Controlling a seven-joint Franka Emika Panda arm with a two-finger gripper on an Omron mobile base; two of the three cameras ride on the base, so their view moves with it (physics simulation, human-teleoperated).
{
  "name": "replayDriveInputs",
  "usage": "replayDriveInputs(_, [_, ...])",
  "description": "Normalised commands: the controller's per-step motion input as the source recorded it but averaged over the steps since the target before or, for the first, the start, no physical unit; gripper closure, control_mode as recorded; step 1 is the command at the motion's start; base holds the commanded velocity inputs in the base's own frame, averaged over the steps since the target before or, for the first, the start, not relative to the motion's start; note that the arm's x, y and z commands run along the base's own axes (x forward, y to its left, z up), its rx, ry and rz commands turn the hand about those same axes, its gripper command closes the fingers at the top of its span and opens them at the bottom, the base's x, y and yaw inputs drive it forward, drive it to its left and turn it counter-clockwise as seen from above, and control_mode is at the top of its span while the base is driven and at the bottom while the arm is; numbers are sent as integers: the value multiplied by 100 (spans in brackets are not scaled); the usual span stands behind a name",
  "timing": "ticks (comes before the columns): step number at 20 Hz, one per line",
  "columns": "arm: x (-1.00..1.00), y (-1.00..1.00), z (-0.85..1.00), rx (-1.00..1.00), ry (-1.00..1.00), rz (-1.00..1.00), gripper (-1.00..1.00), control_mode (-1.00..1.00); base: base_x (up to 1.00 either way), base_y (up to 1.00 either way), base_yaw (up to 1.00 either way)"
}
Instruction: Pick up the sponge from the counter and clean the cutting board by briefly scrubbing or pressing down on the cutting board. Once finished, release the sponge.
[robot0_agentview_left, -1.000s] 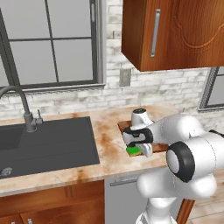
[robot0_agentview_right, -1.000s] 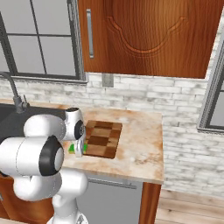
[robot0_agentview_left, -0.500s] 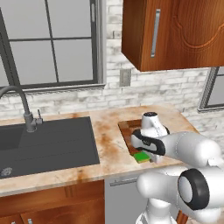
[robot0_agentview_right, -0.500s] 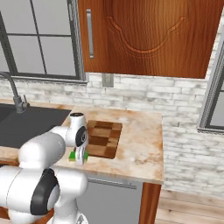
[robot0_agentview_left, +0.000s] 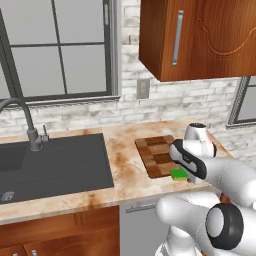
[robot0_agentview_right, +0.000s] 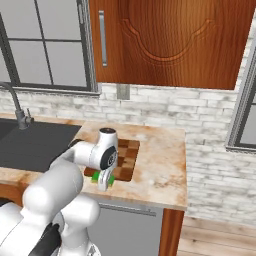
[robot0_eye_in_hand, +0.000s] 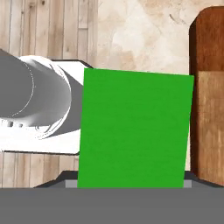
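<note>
A beige, rust-mottled stone bench (robot0_agentview_left: 125, 150) runs below a brick wall and a dark-framed window (robot0_agentview_left: 55, 50), with a wooden wall cabinet (robot0_agentview_left: 200, 35) hanging above its right end. Set into the bench on the left is a dark grey sink basin (robot0_agentview_left: 55, 162) with a curved faucet (robot0_agentview_left: 22, 122) behind it. To the right of the sink lies the checkered cutting board (robot0_agentview_left: 155, 152), flat on the bench, its light and dark brown blocks visible from both base cameras (robot0_agentview_right: 127, 155). The white arm reaches over the board's front right corner, and its end effector (robot0_agentview_right: 104, 181) points down near the front edge of the bench. The end effector is closed on the bright green sponge (robot0_agentview_left: 179, 174), which sits just off the middle of the cutting board's front edge, just above or against the surface; whether it touches cannot be told. From the right base camera the sponge (robot0_agentview_right: 111, 179) peeks out green on either side of the fingers. In the hand camera the sponge (robot0_eye_in_hand: 135, 131) spreads between the finger tips, with the board's edge (robot0_eye_in_hand: 210, 109) at the right and the bench (robot0_eye_in_hand: 144, 35) beyond.
</note>
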Motion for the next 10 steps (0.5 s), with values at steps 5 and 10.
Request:
replayDriveInputs(5, [20,-65,29,4,5,-22,100,-100,0,0,0])
replayDriveInputs(10, [25,-65,11,1,2,-22,100,-100,0,0,0])
